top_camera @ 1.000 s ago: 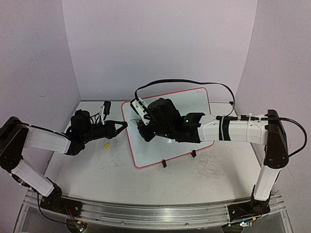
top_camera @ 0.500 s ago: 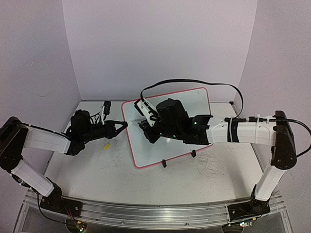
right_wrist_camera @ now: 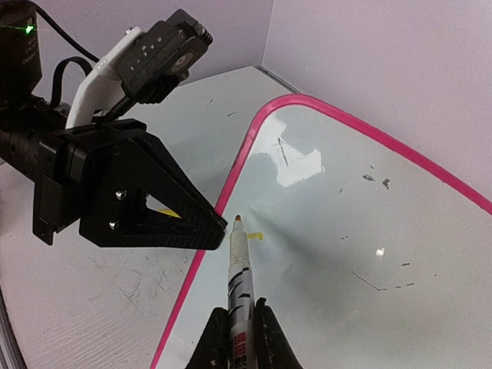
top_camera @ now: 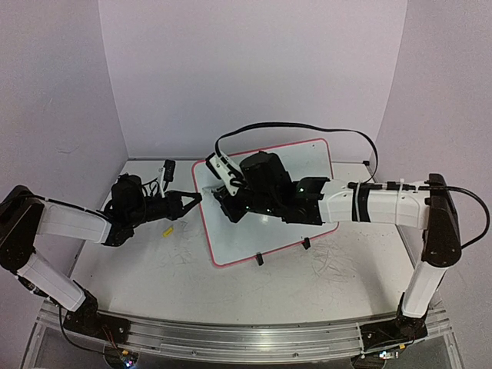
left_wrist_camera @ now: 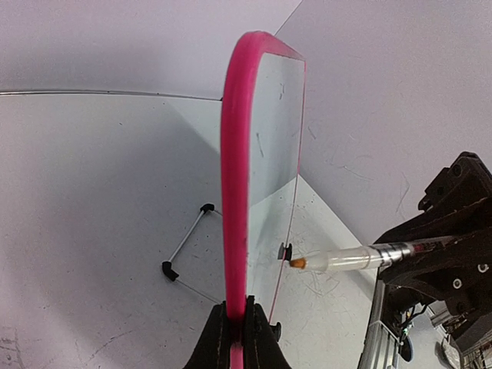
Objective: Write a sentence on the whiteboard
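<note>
**Entry: marker tip at the board's upper-left corner, writing line lies to the right**

- **Whiteboard** (top_camera: pixel 307 157): glossy white with a pink rim, at the centre of the top view. Its long axis runs from lower left to upper right of that frame. Two black clip feet (top_camera: pixel 259 259) sit along its lower edge.
- **Left gripper** (top_camera: pixel 194 198): jaws pressed together on the board's left rim, steadying it. In the left wrist view the rim rises straight out of the fingers.
- **Right gripper** (right_wrist_camera: pixel 238 327): jaws clamped on the barrel of a marker (right_wrist_camera: pixel 240 269), which points up-frame in the right wrist view. This arm does the writing and covers much of the board's middle in the top view.
- **Key relation**: the marker tip is just inside the left rim, close beside the left gripper's fingertips. Whether it touches the surface or hangs just off it cannot be told.
- **Sentence** (right_wrist_camera: pixel 256 235): only one short yellow stroke shows, right beside the tip, so the task looks barely begun.
- **Judgement**: the bare board lies to the right of the tip, so the stroke should travel that way — away from the holding fingers, which crowd the start.
- **Also present**: old grey flecks on the board (not the sentence), a small yellow piece (top_camera: pixel 167 231) on the table (top_camera: pixel 138 269) left of the board, and grey scribbles on the table — none in the marker's way.
</note>
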Available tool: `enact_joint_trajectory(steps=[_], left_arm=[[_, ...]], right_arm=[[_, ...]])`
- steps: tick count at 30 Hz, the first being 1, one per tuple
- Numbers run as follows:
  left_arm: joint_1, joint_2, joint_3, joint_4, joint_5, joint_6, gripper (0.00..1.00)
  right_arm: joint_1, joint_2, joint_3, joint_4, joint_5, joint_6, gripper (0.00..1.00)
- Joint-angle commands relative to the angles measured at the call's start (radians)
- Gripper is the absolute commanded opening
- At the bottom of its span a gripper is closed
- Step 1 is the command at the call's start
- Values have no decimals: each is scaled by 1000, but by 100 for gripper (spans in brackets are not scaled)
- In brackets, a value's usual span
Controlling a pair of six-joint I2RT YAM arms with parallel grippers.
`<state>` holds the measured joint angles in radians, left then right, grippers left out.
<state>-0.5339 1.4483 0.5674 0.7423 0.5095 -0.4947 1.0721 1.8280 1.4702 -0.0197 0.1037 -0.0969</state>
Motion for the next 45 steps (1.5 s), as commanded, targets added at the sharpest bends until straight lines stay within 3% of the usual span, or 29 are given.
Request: enact_joint_trajectory(steps=[1, 45], left_arm=[[0, -36, -1, 26, 14, 25, 0], [0, -40, 3, 19, 22, 33, 0]], right_arm=[[-1, 23, 42, -20, 4, 8, 0], [-1, 56, 75, -124, 35, 43, 0]])
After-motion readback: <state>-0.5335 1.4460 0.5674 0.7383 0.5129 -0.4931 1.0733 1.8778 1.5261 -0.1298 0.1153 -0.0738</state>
